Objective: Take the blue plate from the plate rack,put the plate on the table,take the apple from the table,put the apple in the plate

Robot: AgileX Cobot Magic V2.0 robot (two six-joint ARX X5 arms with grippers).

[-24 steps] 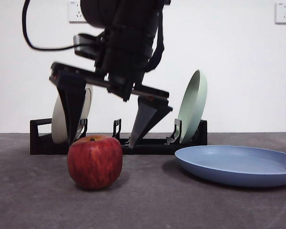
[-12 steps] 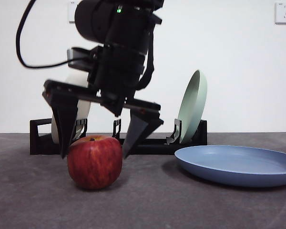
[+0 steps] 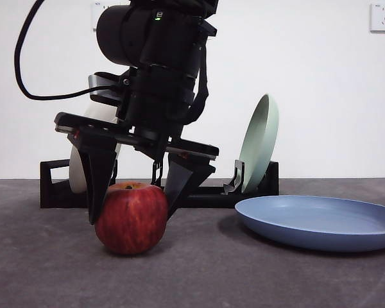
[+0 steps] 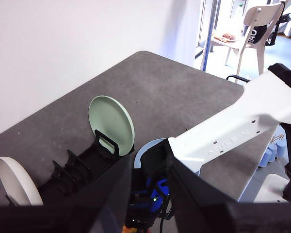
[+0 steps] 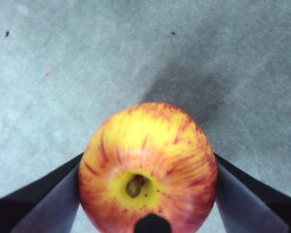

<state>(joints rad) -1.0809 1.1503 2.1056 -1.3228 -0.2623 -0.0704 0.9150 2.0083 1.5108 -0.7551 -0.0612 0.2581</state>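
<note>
The apple (image 3: 132, 218) sits on the table (image 3: 199, 276) toward the front, stem hollow upward. The right gripper (image 3: 133, 192) straddles it from above, one black jaw at each flank; its wrist view shows the apple (image 5: 148, 170) filling the space between the two jaws, which stand spread and close against its sides, though firm contact cannot be confirmed.

Beside the apple and well apart from it, the blue plate (image 3: 321, 221) lies flat on the table, empty.

Behind both runs the plate rack (image 3: 208, 186). A pale green plate (image 3: 260, 141) stands on edge near one end; a cream-white plate (image 3: 78, 168), largely hidden by the arm, stands at the other.

The left gripper (image 4: 148, 204) is held high above the scene, looking down on the rack (image 4: 80, 167); its jaws stand slightly apart, holding nothing.
</note>
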